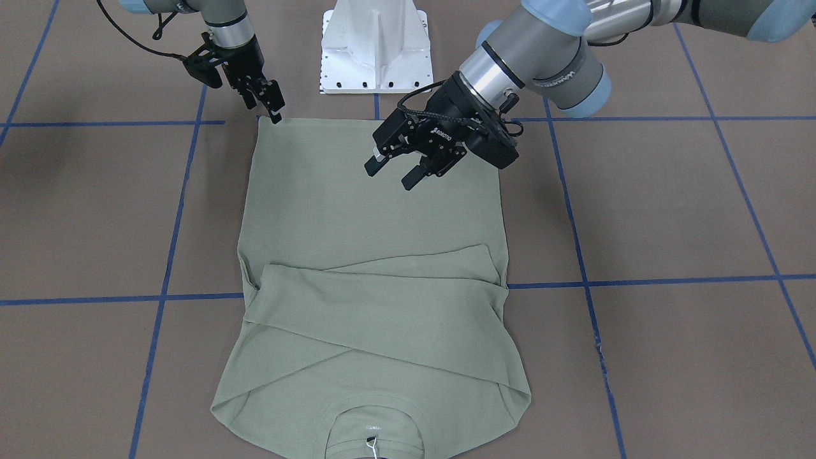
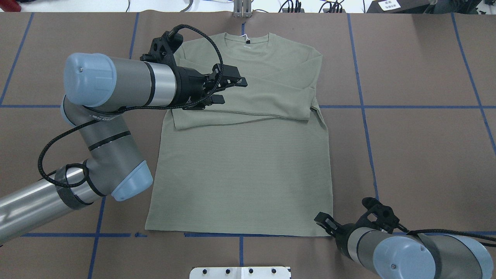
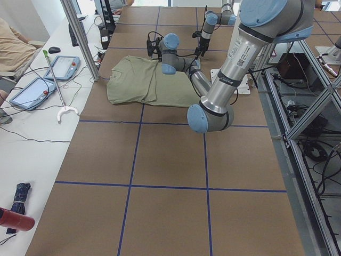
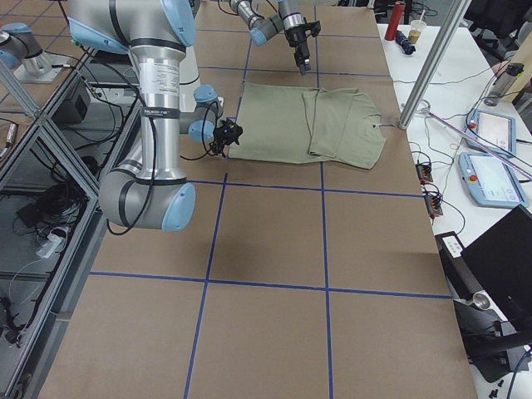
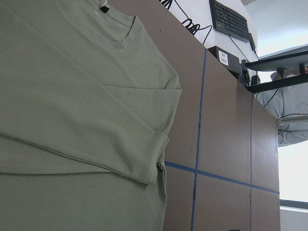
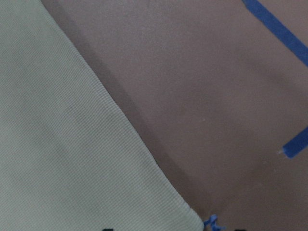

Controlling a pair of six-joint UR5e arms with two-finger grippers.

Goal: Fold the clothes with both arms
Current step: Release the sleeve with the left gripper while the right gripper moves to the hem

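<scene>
A brown table (image 2: 418, 155) carries a grid of blue tape lines (image 2: 422, 107). A white pedestal (image 1: 376, 48) stands on it at the middle of one long edge. Along the table's opposite long edge, a white bench (image 3: 32, 149) holds two screen pendants (image 3: 66, 68), a white reach-stick (image 3: 57, 90), a dark folded umbrella (image 3: 20, 193) and a red bottle (image 3: 16, 218).

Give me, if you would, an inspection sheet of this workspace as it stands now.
Surface: brown table gridded with blue tape, flat.
Job's things: green shirt lies flat, collar away from the robot, both sleeves folded across the chest.
Clutter: nothing seen on the table.
Grippers: left gripper open, above the shirt, holding nothing; right gripper at the shirt's hem corner, open or shut unclear.
Cables: black cable looped along the left arm.
Surroundings: white pedestal on the robot's side; side bench with tablets beyond the far edge.
</scene>
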